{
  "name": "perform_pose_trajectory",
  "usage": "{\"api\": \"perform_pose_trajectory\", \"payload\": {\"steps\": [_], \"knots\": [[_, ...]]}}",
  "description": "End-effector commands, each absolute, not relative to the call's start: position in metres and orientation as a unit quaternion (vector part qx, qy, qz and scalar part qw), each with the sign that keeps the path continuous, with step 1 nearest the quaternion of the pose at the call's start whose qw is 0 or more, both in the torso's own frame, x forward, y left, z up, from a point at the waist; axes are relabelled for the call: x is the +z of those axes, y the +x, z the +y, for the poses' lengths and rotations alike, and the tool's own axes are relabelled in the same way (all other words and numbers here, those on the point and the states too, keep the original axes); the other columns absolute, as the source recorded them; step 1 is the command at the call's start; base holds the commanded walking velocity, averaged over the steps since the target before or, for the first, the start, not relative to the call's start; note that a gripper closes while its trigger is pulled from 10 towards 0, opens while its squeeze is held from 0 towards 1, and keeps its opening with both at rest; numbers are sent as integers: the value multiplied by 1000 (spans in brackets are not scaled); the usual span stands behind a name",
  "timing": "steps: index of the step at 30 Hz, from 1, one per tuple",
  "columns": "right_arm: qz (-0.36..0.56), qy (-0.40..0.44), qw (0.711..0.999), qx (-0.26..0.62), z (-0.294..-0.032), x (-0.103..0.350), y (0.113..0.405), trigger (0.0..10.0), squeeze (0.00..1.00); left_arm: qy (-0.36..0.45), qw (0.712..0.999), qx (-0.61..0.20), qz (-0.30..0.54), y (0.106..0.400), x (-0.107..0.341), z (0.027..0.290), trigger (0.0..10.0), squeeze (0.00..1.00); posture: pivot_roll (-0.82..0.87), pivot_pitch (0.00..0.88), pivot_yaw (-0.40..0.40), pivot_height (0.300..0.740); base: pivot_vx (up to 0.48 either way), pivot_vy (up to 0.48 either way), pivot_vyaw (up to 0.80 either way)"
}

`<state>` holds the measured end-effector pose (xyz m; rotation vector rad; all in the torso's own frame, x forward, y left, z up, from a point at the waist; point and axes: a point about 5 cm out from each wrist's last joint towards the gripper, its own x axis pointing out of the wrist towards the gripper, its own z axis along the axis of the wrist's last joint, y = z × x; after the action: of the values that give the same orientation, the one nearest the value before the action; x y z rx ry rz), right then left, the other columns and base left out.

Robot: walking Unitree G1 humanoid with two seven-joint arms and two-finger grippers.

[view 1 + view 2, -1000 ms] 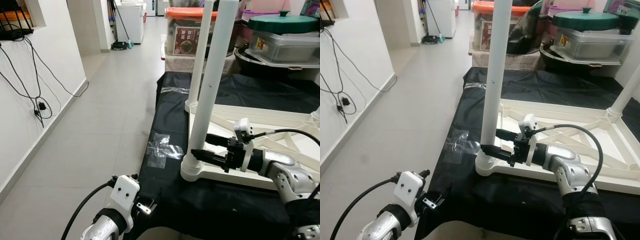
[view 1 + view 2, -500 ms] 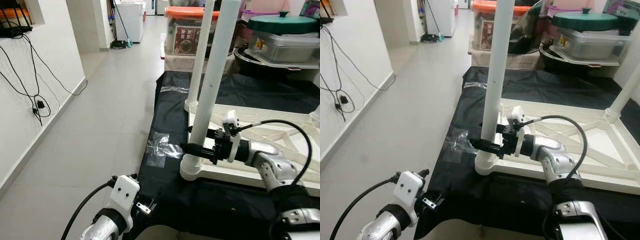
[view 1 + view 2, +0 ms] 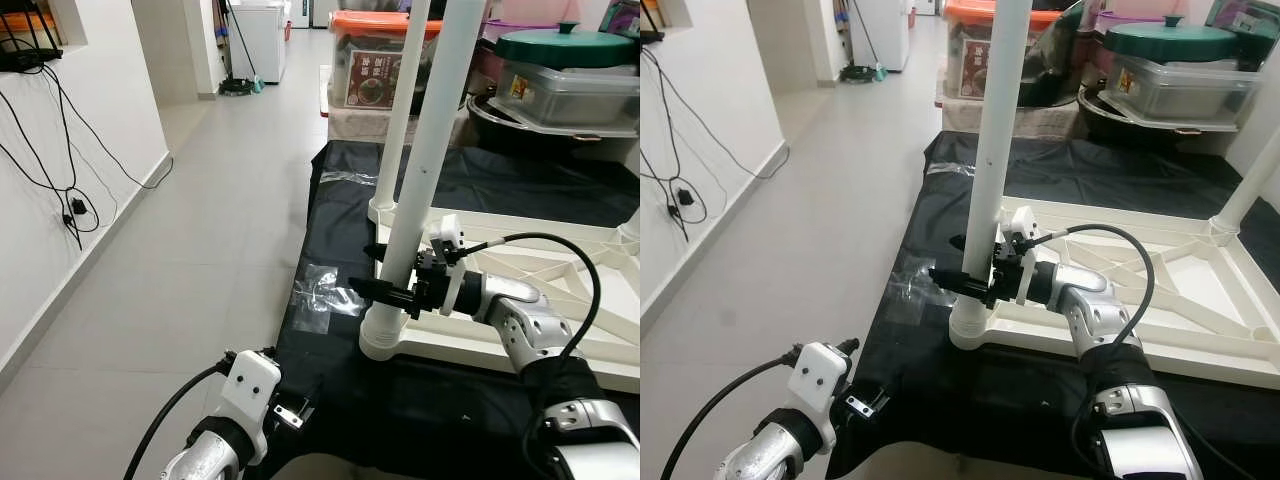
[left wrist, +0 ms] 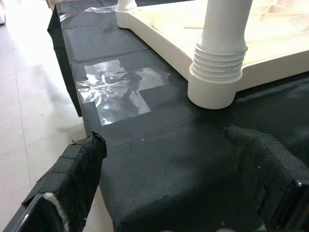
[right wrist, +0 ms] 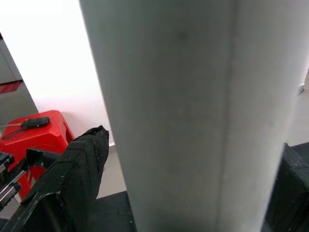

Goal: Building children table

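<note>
A white children's table lies upside down, its ribbed underside frame (image 3: pixel 560 250) on a black cloth. The near leg (image 3: pixel 430 150) stands upright in its corner socket (image 3: pixel 383 335); a second leg (image 3: pixel 400 110) stands behind it. My right gripper (image 3: pixel 378 272) reaches in from the right, low on the near leg. It is open, with one black finger (image 5: pixel 82 159) on each side of the white tube. My left gripper (image 4: pixel 169 193) hangs open at the cloth's front left corner, holding nothing, a short way from the socket (image 4: pixel 215 72).
Clear tape (image 3: pixel 325 295) is stuck on the black cloth (image 3: pixel 440 400) near its left edge. Storage boxes, one with an orange lid (image 3: pixel 385 60) and one with a green lid (image 3: pixel 565 70), stand at the back. Grey floor (image 3: pixel 200 220) runs along the left, with cables on the wall (image 3: pixel 60 190).
My right gripper has moved left along the table frame until its fingers straddle the near leg. The left arm has stayed put.
</note>
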<state>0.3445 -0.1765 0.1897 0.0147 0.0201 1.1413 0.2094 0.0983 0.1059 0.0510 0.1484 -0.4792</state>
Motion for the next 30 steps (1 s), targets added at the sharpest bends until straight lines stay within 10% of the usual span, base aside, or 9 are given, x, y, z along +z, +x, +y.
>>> {"api": "perform_pose_trajectory", "payload": {"steps": [1,30], "knots": [[5,-1,839,544,-173,192,346,10000,0,27,968,-236,81,208,103,99,10000,0,94,29,-52,740,0,0,0],[-18,-4,846,534,-181,194,346,10000,0,31,967,-238,85,209,102,100,10000,0,92,25,-43,740,0,0,0]]}}
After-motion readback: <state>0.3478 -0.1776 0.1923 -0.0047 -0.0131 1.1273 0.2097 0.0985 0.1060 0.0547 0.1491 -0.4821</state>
